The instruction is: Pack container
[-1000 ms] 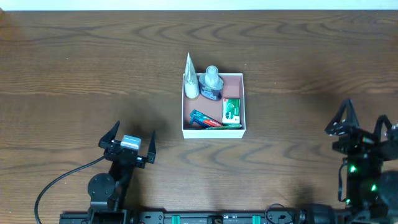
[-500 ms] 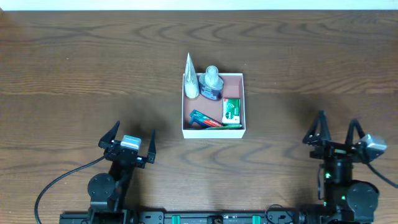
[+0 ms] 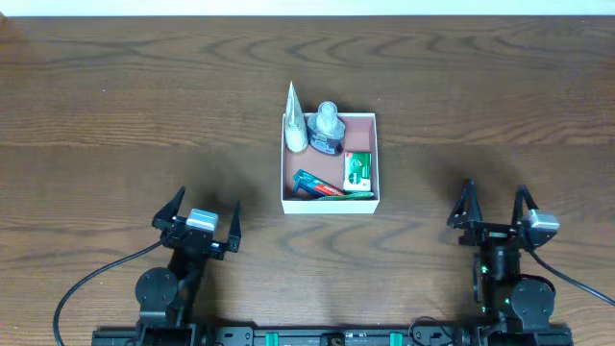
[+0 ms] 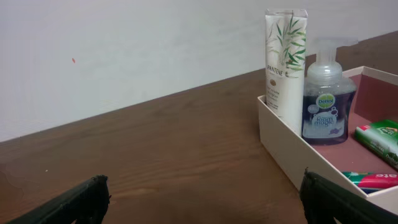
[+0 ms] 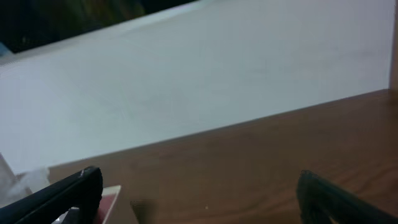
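Observation:
The container (image 3: 376,159), a square box with white walls and a pinkish-brown inside, sits at the table's middle. It holds a white Pantene tube (image 3: 294,123), a foam pump bottle (image 3: 327,129), a green-and-white carton (image 3: 357,171) and a toothbrush pack (image 3: 317,185). The left wrist view shows the container (image 4: 280,134), the tube (image 4: 285,59) and the pump bottle (image 4: 327,99). My left gripper (image 3: 204,213) is open and empty at the front left. My right gripper (image 3: 492,204) is open and empty at the front right. The right wrist view shows a corner of the container (image 5: 112,198).
The wooden table (image 3: 125,106) spreads all round the container. A white wall (image 4: 124,56) stands behind the table's far edge. A black cable (image 3: 86,284) runs from the left arm's gripper.
My right arm has swung left and back toward its base, its gripper now pointing at the table's far side. The left arm and the container have not moved.

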